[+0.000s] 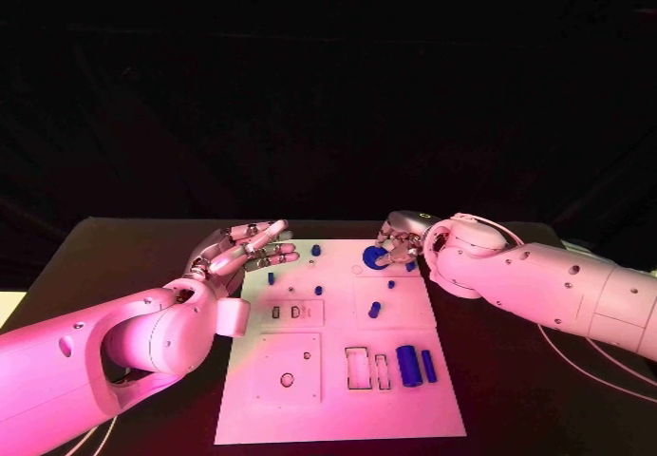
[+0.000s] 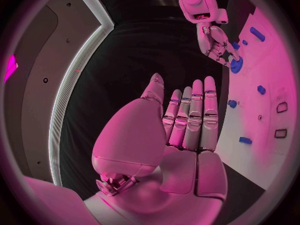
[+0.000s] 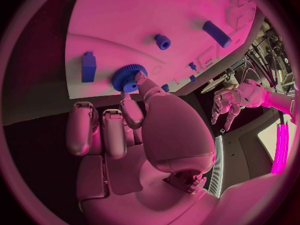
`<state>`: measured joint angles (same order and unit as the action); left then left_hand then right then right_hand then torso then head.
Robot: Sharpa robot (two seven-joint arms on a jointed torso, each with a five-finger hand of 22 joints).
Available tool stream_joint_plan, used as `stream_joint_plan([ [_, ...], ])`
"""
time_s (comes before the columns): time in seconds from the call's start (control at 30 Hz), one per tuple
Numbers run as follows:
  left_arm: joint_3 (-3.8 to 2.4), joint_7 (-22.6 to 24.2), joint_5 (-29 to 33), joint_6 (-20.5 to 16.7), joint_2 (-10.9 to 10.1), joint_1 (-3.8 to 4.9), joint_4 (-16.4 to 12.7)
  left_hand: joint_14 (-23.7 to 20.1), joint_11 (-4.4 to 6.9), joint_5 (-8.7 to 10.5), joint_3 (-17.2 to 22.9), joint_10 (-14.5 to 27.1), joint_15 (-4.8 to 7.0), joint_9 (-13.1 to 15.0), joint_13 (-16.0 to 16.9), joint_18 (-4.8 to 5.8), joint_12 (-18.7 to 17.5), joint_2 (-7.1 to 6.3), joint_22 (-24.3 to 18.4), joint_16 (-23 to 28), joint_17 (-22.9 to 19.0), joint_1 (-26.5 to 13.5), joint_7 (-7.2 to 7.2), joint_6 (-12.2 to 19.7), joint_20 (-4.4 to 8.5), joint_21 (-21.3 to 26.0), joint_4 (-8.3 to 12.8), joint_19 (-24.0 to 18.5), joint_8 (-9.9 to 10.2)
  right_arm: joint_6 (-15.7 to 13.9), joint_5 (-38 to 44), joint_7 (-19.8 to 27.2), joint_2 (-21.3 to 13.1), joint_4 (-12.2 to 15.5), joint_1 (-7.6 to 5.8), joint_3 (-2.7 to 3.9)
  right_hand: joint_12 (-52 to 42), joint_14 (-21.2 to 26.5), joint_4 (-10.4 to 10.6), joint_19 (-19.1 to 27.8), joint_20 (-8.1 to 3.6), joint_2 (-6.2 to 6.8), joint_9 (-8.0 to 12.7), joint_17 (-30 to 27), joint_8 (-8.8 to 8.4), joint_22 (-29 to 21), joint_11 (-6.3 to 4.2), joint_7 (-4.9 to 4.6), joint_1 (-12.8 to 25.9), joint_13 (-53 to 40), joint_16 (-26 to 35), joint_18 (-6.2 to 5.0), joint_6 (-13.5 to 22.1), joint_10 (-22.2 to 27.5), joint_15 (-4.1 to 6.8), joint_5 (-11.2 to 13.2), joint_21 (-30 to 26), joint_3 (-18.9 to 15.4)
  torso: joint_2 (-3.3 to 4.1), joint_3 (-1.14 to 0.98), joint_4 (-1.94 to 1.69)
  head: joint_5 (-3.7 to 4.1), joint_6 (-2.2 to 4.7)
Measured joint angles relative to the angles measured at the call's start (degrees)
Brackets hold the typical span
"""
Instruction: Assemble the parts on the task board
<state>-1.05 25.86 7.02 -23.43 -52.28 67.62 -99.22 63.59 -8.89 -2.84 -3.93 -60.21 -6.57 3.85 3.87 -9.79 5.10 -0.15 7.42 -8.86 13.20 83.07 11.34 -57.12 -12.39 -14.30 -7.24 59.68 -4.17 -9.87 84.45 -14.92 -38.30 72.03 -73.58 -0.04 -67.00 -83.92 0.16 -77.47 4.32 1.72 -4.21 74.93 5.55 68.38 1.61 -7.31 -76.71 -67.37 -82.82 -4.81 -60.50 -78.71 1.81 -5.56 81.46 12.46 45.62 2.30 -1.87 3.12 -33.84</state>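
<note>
The white task board [image 1: 343, 399] lies in the middle of the black table. A blue gear [image 1: 375, 256] sits near the board's far edge. My right hand [image 1: 402, 237] pinches the gear [image 3: 129, 77] between thumb and a finger, with the other fingers [image 3: 94, 130] curled back. My left hand [image 1: 248, 249] hovers over the board's far left corner, holding nothing, its fingers [image 2: 194, 115] straight. The left wrist view shows the right hand [image 2: 214, 40] on the gear [image 2: 236, 65].
Small blue pegs [image 1: 316, 250] [image 1: 319, 289] [image 1: 375, 309] stand on the board's far half. Two blue cylinders [image 1: 408, 365] [image 1: 428, 366] lie beside rectangular slots at the near right. A blue block [image 3: 89, 66] and a bar [image 3: 217, 33] lie near the gear.
</note>
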Motion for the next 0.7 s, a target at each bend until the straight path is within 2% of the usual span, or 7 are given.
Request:
stream_joint_plan([
  [0.17, 0.0, 0.0, 0.0, 0.0, 0.0, 0.0, 0.0, 0.0, 0.0, 0.0, 0.0, 0.0, 0.0, 0.0, 0.0, -0.01, 0.0, 0.0, 0.0, 0.0, 0.0, 0.0, 0.0, 0.0, 0.0, 0.0, 0.0, 0.0, 0.0, -1.9, 1.0, -0.4, -0.3, 1.3, 0.34, -0.12, -1.1, -0.2, -0.3, -0.5, -0.51, -0.21, 0.0, 0.0, 0.0, 1.0, -0.05, -0.07, -0.2, -1.3, -0.3, 0.0, -0.1, -0.4, 0.37, -0.7, 0.6, 1.0, -0.01, -0.04, -0.05, 0.01, 0.0],
  [0.27, 0.0, 0.0, 0.0, 0.0, 0.1, 0.0, 0.1, 0.0, -0.21, 0.0, -0.2, 0.2, 0.0, 0.0, 0.0, 0.0, 0.0, 0.0, 0.0, 0.2, 0.0, 0.0, 0.0, 0.0, 0.0, 0.0, 0.2, 0.0, 0.0, -3.5, 1.4, -0.6, -0.6, 2.5, 0.51, -0.17, -1.5, -0.1, -0.3, -0.8, -0.42, -0.21, 0.0, 0.0, 0.0, 1.5, -0.13, -0.07, -0.2, -1.9, -0.6, 0.0, -0.1, -0.5, 0.49, -0.8, 0.7, 1.2, -0.01, -0.04, -0.09, -0.02, 0.07],
  [0.47, 0.0, 0.0, 0.0, 0.0, 0.1, 0.0, 0.3, 0.0, -0.21, 0.0, -0.2, 0.2, 0.0, 0.0, 0.0, 0.0, 0.0, 0.0, 0.0, 0.2, 0.0, 0.0, 0.0, 0.0, 0.0, 0.0, 0.2, 0.0, 0.0, -6.6, 1.9, -0.8, -0.9, 6.0, 0.38, 0.15, -1.6, 0.0, -0.1, -1.0, -0.62, -0.29, 0.0, 0.0, 0.0, 1.7, -0.13, -0.07, -0.1, -2.0, -0.6, 0.0, -0.2, -0.5, 0.57, -1.3, 0.9, 1.6, -0.02, 0.0, -0.21, -0.32, 0.05],
  [0.7, 0.0, 0.0, 0.1, 0.0, 0.1, 0.0, 0.7, 0.0, -0.21, 0.0, -0.2, 0.2, 0.0, 0.0, 0.0, 0.0, 0.0, 0.0, 0.0, 0.2, 0.0, 0.0, 0.0, 0.0, 0.0, 0.0, 0.2, 0.0, 0.0, -8.6, 2.2, -0.9, 1.4, 6.9, 0.35, 0.2, -1.2, 0.0, 0.0, -1.0, -0.61, -0.05, 0.0, 0.0, 0.0, 1.7, -0.43, -0.09, 1.3, -1.9, -0.5, 0.0, -0.2, -0.8, 0.57, -2.4, 0.9, 2.0, 0.03, 0.08, -0.4, -0.6, -0.07],
])
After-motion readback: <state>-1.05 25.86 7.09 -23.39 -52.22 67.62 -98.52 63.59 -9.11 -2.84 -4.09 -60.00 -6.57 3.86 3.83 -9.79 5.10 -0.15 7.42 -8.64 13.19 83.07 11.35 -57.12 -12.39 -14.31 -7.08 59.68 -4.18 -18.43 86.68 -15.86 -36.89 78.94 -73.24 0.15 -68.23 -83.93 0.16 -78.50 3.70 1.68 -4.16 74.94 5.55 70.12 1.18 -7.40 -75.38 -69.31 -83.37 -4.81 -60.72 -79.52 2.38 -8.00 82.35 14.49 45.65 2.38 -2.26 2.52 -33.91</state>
